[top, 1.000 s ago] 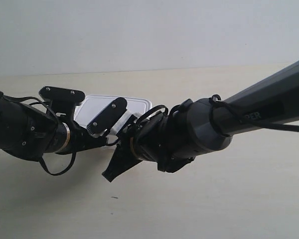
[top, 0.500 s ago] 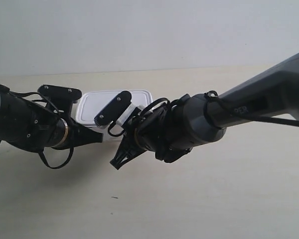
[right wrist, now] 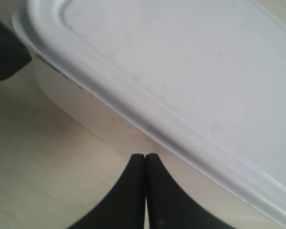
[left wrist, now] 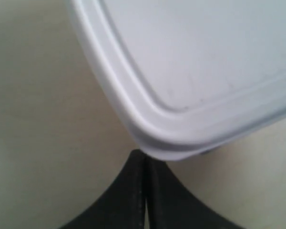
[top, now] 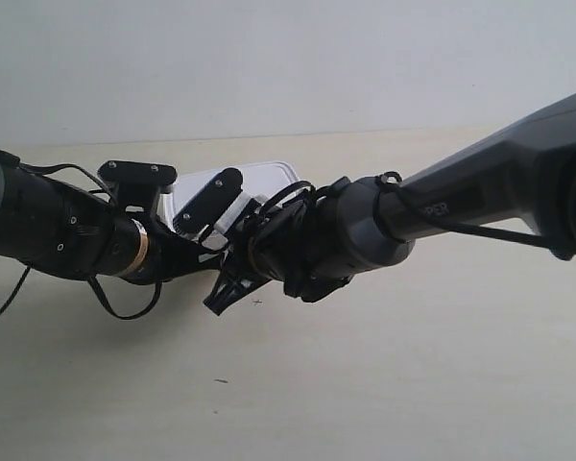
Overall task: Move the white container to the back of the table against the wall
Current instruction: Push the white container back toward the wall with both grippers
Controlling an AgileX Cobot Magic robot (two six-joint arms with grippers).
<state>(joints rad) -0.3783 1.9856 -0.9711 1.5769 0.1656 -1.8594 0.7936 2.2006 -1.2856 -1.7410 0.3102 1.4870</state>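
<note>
The white container [top: 265, 180] lies on the table [top: 413, 384], its lid partly hidden behind both arms, a short way in front of the wall [top: 288, 58]. In the left wrist view my left gripper [left wrist: 144, 155] is shut, its tips touching a rounded corner of the white container [left wrist: 195, 62]. My right gripper [right wrist: 145, 156] is shut too, with its tips close against the long side wall of the white container [right wrist: 181, 62]. Neither gripper holds anything.
The arm at the exterior view's left [top: 67, 235] and the arm at the exterior view's right [top: 355, 240] meet in front of the container, with loose cables around both wrists. A dark part of the other gripper [right wrist: 5, 47] shows beside the container's end.
Both arms have reached further toward the wall, and the container has slid back with them, now sitting nearer the table's rear edge.
</note>
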